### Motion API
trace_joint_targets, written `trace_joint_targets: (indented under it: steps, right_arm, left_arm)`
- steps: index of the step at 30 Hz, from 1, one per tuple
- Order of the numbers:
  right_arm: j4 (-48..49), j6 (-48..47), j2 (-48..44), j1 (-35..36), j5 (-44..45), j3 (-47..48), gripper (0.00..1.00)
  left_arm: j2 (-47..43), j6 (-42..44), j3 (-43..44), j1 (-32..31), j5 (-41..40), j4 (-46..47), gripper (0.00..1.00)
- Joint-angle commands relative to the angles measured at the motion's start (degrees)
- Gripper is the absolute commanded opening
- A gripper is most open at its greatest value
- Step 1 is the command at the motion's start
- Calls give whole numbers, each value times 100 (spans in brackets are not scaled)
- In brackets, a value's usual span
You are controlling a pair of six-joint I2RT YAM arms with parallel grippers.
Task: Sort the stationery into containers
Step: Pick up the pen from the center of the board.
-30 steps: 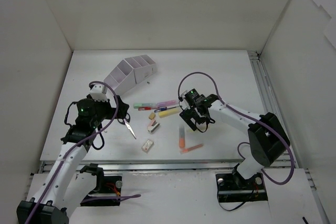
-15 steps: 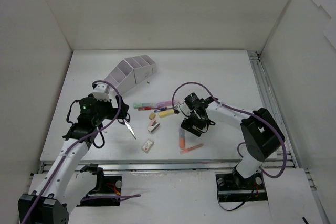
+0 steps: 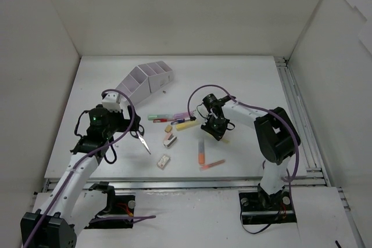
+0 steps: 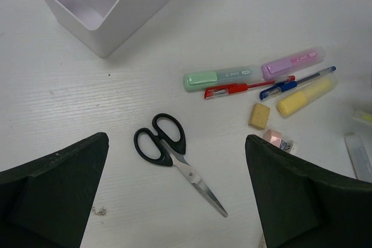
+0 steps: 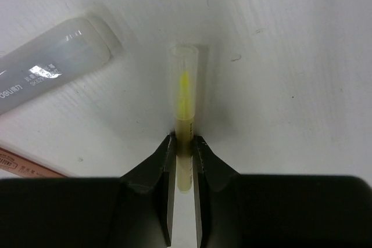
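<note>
We see the right gripper [image 5: 185, 143] pinched tight on a slim yellow pen [image 5: 184, 94] with a clear cap, lying near the middle of the table [image 3: 244, 79]. The left gripper [image 4: 177, 137] hangs with jaws wide above the black-handled scissors [image 4: 174, 158], the pale organizer [image 4: 110, 33] toward the far-left corner

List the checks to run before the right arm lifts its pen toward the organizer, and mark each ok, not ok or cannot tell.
1. Right gripper shut on the slim yellow pen: ok.
2. Grip near the pen's middle: cannot tell, its rear end is hidden inside the gripper.
3. Neighbouring clear-capped highlighter apart from the pen: ok.
4. Organizer compartments open on top, the visible ones empty: ok.
5. Left gripper open and holding nothing, scissors lying flat below it: ok.
</note>
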Motion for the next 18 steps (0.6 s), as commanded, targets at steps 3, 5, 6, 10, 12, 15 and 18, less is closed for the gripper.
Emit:
trace_joint_targets:
  steps: [3, 5, 6, 10, 12, 15, 18]
  right_arm:
    - [-281, -124, -48, -101, -305, 45, 0]
    - [-263, -80, -441, -110, -218, -8, 0]
    - [-254, -54, -609, -118, -200, -8, 0]
    - [543, 419, -1532, -101, -445, -165, 0]
    - [1009, 770, -1998, -75, -928, -289, 0]
    - [2281, 1271, -2421, 249, -1211, -596, 0]
    - [2793, 1675, -2439, 461, -1158, -545, 0]
  left_arm:
    - [93, 115, 444, -10, 23, 260, 99]
    - [216, 80, 540, -10, 241, 286, 100]
    - [251, 62, 567, -10, 330, 312, 99]
    - [383, -96, 646, -115, 839, 813, 100]
    - [514, -245, 751, -168, 1068, 1032, 100]
    - [708, -560, 848, -352, 1630, 1584, 100]
    - [840, -728, 979, -668, 2035, 1981, 100]
